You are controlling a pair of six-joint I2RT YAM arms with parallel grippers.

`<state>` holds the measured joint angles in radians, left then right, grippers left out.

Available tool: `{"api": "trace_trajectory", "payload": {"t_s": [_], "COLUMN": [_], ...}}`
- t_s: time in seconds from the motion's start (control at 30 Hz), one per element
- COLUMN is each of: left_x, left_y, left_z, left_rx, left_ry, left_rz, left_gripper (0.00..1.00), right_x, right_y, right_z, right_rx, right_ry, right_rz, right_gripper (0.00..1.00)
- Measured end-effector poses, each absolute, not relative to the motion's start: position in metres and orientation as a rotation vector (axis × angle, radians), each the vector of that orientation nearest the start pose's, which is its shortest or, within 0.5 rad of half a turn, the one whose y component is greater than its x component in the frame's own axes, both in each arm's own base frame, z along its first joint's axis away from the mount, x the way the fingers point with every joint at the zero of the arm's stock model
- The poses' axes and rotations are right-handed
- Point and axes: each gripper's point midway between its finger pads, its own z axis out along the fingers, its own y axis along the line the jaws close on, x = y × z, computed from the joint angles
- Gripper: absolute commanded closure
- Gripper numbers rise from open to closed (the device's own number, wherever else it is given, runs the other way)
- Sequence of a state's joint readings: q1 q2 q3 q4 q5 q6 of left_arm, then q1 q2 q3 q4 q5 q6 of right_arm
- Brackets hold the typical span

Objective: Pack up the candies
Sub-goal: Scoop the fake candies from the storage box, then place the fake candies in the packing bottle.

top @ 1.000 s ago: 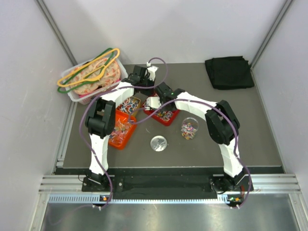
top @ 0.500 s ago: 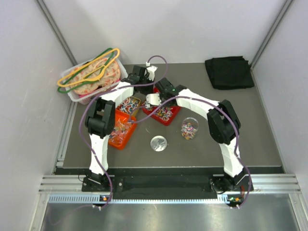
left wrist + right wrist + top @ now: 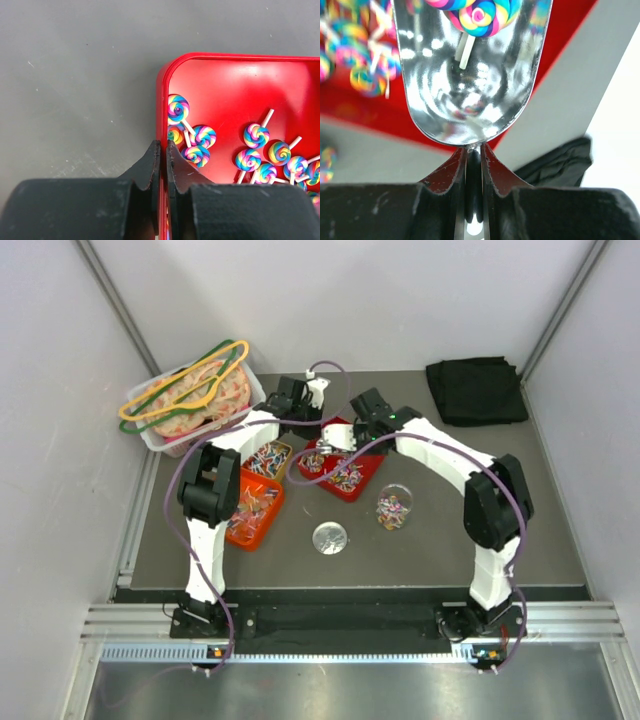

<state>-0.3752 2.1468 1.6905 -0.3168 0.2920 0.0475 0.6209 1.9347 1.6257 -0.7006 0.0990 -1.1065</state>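
Tabletop (image 3: 533,541) of dark grey carries everything, with two white arms bolted at its near edge, the left arm (image 3: 205,490) and the right arm (image 3: 490,510). One clear plastic bin (image 3: 152,439) of pink-orange items and coloured hangers stands at the far left corner, and one folded black cloth (image 3: 477,390) lies at the far right.

Three shallow plastic trays hold sweets: one red plastic tray (image 3: 225,85) in the middle and one yellow-gold and one orange tray (image 3: 243,533) to its left. One clear round jar (image 3: 393,508), partly filled, stands near the red tray on its near right, and one clear round lid (image 3: 330,538) lies flat beside the jar. One shiny metal scoop (image 3: 470,100) hangs over the red tray's far side.

The small rainbow-swirl lollipop candies (image 3: 250,135) on white sticks are too many to count; they lie in all three trays, the jar and the scoop. Their sticks point every way in the red tray. In the scoop at least two show, one with its stick toward the handle.

The left end effector (image 3: 161,155) is pressed nearly together, pinching the red tray's wall by a corner. The right end effector (image 3: 474,160) is likewise nearly closed, clamping the scoop's thin handle.
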Motion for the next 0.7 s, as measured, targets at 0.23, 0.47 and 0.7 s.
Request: {"api": "trace_trajectory", "payload": {"t_s": [0.23,0.47,0.7], "left_x": [0.498,0.499,0.505], "left_y": [-0.248,-0.248,-0.250], "left_z": [0.081,0.081,0.081], "left_rx": [0.636,0.635,0.627], "left_ry": [2.271,2.272,2.272], "left_rz": [-0.501,-0.501,-0.508], "left_gripper": [1.00,1.00,1.00], "right_x": [0.393,0.347,0.310], "right_y": [0.181,0.150,0.114], "right_z": [0.143,0.162,0.163], "right_rx": [-1.901,-1.899,-1.966], "right_ry": [1.787,1.795,1.843], "right_rz": [-0.280,-0.284,-0.352], "right_gripper": [1.00,1.00,1.00]}}
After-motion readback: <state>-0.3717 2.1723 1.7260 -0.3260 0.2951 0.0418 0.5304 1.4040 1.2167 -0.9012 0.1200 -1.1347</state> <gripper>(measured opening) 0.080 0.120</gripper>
